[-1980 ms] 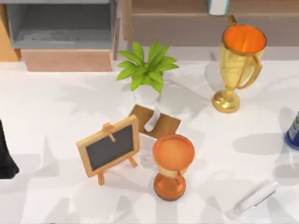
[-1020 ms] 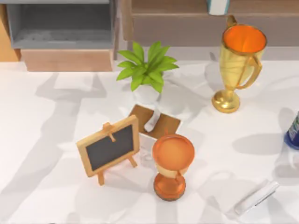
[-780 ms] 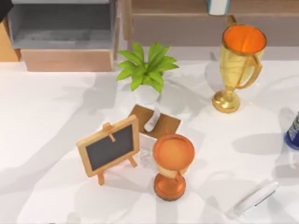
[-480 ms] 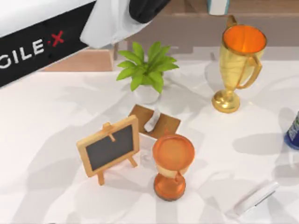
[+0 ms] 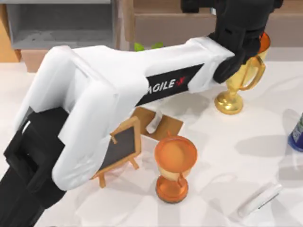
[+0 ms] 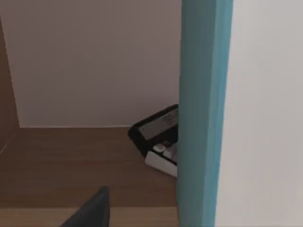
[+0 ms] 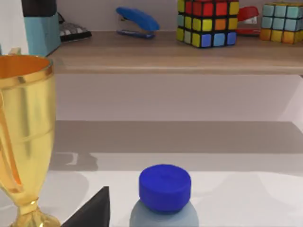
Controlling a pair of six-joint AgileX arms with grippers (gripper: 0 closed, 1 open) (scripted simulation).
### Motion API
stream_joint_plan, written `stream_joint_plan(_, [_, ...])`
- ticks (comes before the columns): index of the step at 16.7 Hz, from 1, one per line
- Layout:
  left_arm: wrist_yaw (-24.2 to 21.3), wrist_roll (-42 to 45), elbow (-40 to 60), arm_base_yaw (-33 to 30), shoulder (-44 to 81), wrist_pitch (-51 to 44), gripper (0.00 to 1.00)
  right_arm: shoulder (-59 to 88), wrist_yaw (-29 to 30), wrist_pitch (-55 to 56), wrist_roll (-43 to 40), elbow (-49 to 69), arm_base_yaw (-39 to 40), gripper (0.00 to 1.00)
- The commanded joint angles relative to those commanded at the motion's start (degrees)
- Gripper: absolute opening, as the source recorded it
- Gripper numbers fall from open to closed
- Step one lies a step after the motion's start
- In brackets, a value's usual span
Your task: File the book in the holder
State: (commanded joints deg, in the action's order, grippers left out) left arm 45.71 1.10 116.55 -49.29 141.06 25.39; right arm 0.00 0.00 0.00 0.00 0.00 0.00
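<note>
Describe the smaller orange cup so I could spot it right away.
Start from the big white robot arm crossing the table; just below it, near the table's middle, stands the orange trophy, beside a little chalkboard easel. Unlike the taller gold trophy farther back on the right, it is short, copper-orange all over, and without big handles.

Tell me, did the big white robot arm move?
Yes. The left arm was at the upper left of the top view a second ago; now it stretches from the lower left across the table, over the little chalkboard, up to the wooden shelf beside the gold trophy.
</note>
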Motion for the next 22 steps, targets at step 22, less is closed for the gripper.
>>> stream_joint_plan(22, [-0.53,-0.38,12.2,1.48,8.56,-3.1,0.85,0.0,0.0,0.0,0.0,0.0,0.0,1.0])
